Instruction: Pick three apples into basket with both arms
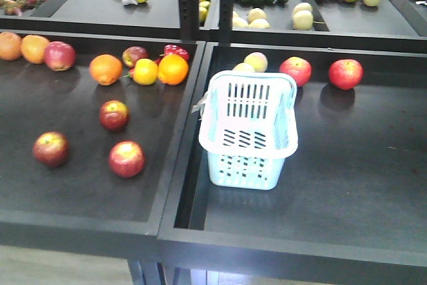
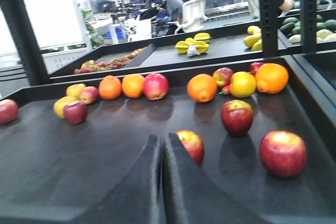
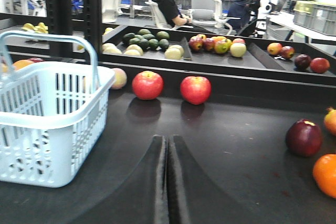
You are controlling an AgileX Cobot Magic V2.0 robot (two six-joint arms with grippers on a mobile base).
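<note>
Low in both wrist views, the left jaws and right jaws are seen pressed shut, with nothing gripped or touched. The basket [image 1: 243,168] is seen empty on the tabletop [image 1: 347,185]; three apples [image 1: 114,115] are spread at its 9 o'clock.

Front view high, angled down — wrist views low (close), right shares basket [image 1: 248,165]

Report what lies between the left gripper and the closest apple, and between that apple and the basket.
Nothing visible lies between the left gripper and the closest apple. Toward the basket, another apple and the raised tray divider lie in between.
</note>
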